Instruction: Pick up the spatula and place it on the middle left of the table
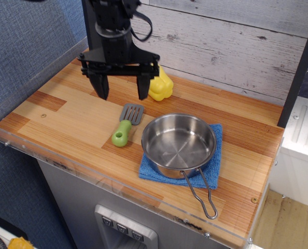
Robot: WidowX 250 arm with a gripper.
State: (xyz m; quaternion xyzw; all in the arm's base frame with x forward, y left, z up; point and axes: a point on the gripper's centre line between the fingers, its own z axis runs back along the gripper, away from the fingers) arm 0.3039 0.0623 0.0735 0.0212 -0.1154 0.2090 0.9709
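Note:
The spatula (126, 125) lies flat on the wooden table (66, 111), grey slotted head toward the back, lime-green handle toward the front, just left of the pan. My black gripper (121, 92) hangs above the table a little behind and left of the spatula's head. Its two fingers point down and stand wide apart, with nothing between them. It is not touching the spatula.
A steel pan (178, 143) with a wire handle sits on a blue cloth (213, 171) right of the spatula. A yellow toy pepper (162, 87) lies behind, partly hidden by my gripper. A clear acrylic rim (81, 174) edges the table's front and left.

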